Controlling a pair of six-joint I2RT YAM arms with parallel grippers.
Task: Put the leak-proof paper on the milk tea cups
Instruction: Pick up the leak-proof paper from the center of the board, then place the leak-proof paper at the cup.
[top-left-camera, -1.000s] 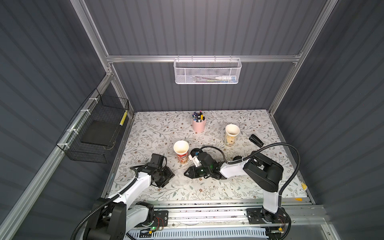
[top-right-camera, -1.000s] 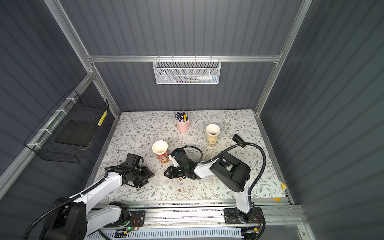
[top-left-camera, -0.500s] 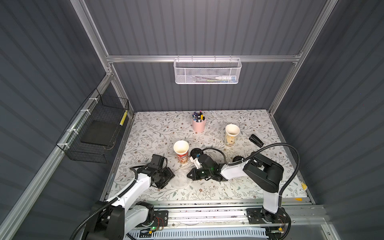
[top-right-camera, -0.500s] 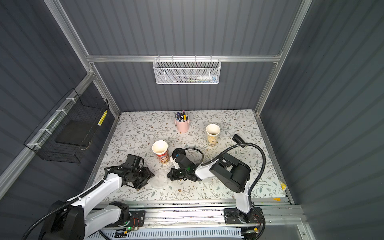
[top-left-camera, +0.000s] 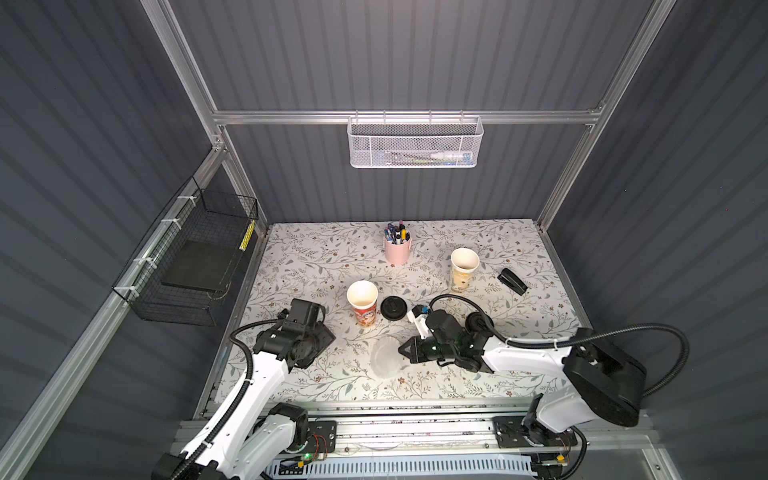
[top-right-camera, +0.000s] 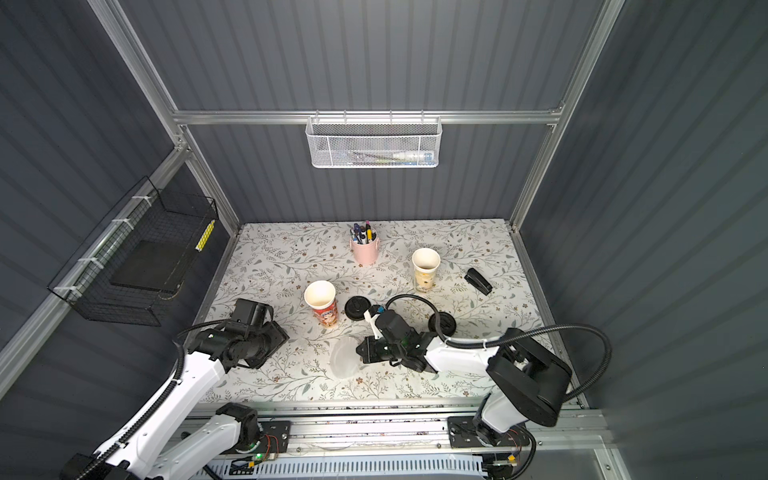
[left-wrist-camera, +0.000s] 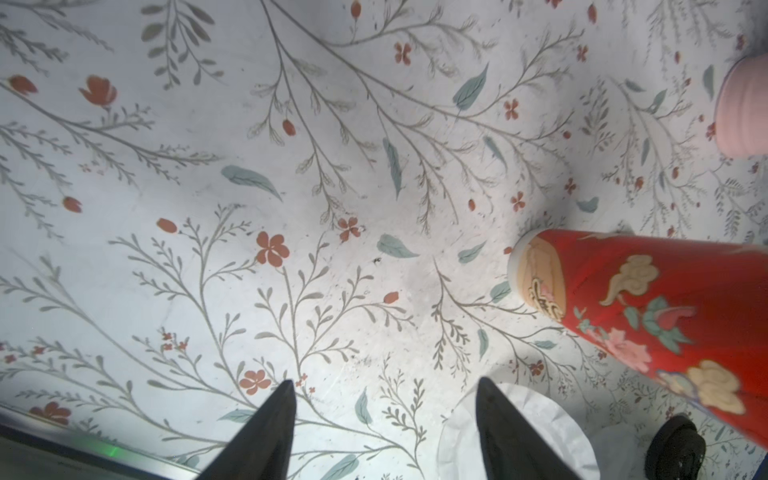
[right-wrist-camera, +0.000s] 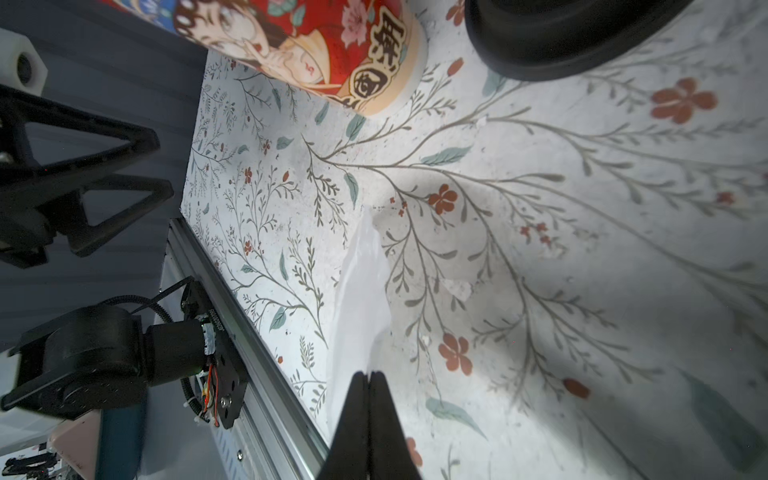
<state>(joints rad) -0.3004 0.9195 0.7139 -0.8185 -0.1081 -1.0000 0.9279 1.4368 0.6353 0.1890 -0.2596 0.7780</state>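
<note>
My right pincer (right-wrist-camera: 368, 376), pressed together, pinches the edge of the leak-proof paper (top-left-camera: 383, 359) above the bench (top-left-camera: 311, 257) near the red cup (top-left-camera: 363, 306); my left pincer (left-wrist-camera: 384, 382) hangs spread, empty. That cup and the cream cup (top-left-camera: 464, 270) stand uncovered.

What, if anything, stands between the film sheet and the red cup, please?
Nothing visible does: only bare tabletop lies between the film sheet, pinched by the right gripper, and the red cup. The black lid sits beside the cup, off that line.
</note>
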